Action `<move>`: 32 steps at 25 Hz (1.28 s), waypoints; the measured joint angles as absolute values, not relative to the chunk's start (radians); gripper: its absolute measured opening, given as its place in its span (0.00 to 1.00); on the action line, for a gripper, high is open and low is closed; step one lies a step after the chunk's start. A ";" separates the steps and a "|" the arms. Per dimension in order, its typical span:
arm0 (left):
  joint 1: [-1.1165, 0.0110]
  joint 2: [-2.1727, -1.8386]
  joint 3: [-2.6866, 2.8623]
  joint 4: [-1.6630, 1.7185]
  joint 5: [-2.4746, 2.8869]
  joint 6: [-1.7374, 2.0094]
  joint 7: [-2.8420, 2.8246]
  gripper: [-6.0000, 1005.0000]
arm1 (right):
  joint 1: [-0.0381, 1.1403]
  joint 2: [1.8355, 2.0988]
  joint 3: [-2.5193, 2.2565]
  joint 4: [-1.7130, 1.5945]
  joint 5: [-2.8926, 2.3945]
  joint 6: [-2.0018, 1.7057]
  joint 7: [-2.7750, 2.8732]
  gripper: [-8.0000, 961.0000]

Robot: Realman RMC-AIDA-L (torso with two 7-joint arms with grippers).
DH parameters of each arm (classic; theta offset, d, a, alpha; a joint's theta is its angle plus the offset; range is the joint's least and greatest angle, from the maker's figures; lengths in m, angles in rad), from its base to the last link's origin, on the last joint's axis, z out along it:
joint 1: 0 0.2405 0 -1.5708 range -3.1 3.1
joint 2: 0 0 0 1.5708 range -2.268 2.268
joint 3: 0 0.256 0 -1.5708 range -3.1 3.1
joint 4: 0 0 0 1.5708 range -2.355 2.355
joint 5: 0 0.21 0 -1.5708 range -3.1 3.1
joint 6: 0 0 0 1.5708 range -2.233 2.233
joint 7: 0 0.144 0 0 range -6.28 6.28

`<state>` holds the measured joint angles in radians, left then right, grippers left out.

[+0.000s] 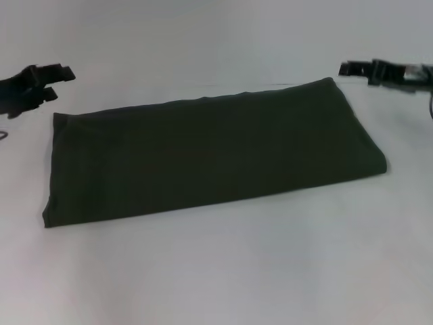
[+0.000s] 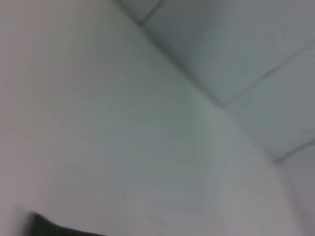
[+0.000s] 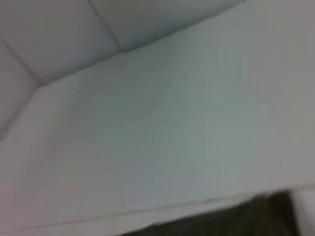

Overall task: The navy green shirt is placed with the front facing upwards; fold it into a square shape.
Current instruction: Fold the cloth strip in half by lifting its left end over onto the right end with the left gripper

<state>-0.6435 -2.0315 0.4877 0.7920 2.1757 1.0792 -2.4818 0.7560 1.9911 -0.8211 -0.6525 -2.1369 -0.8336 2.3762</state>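
Navy green shirt (image 1: 210, 156) lies flat on the white table (image 1: 223, 271), folded into a long rectangular band that runs from the near left to the far right. Only plain dark fabric faces upward. The near long edge is straight; the left short end sits squarely, and the right end finishes in a rounded corner. The surface is smooth, with faint lengthwise creases.

Left gripper (image 1: 51, 82) hovers above the table just beyond the far left corner of the shirt, apart from the fabric. Its two fingers stand apart with a visible gap between them and hold nothing.

Right gripper (image 1: 352, 69) hovers just beyond the far right corner of the shirt, also clear of the fabric. Finger position cannot be determined in the head view.

The right wrist view shows a dark strip of the shirt (image 3: 221, 219) against the table (image 3: 172, 123). The left wrist view shows mainly the table (image 2: 123, 137) surface.
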 joint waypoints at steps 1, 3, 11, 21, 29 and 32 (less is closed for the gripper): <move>-0.617 -2.028 0.488 0.787 2.107 1.127 -2.456 0.55 | 0.717 1.991 -0.813 -0.668 -2.082 -0.890 2.358 0.71; -0.566 -2.025 0.485 0.778 2.013 1.217 -2.432 0.63 | 0.648 1.986 -0.791 -0.675 -1.962 -1.010 2.312 0.78; -0.421 -2.056 0.338 0.693 1.938 1.459 -2.438 0.63 | 0.453 1.971 -0.623 -0.571 -1.762 -1.338 2.176 0.89; -0.304 -2.106 0.287 0.638 1.944 1.433 -2.536 0.63 | 0.409 1.931 -0.565 -0.539 -1.763 -1.430 2.153 0.89; -0.288 -2.121 0.292 0.597 1.978 1.343 -2.567 0.63 | 0.419 1.910 -0.563 -0.538 -1.765 -1.434 2.154 0.89; -0.291 -2.123 0.292 0.593 1.988 1.321 -2.587 0.63 | 0.420 1.905 -0.555 -0.538 -1.762 -1.436 2.157 0.89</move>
<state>-0.2905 -2.1225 0.2921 0.5927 1.9876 1.3208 -2.5868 0.4199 1.9052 -0.5554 -0.5383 -1.7618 -1.4357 2.1569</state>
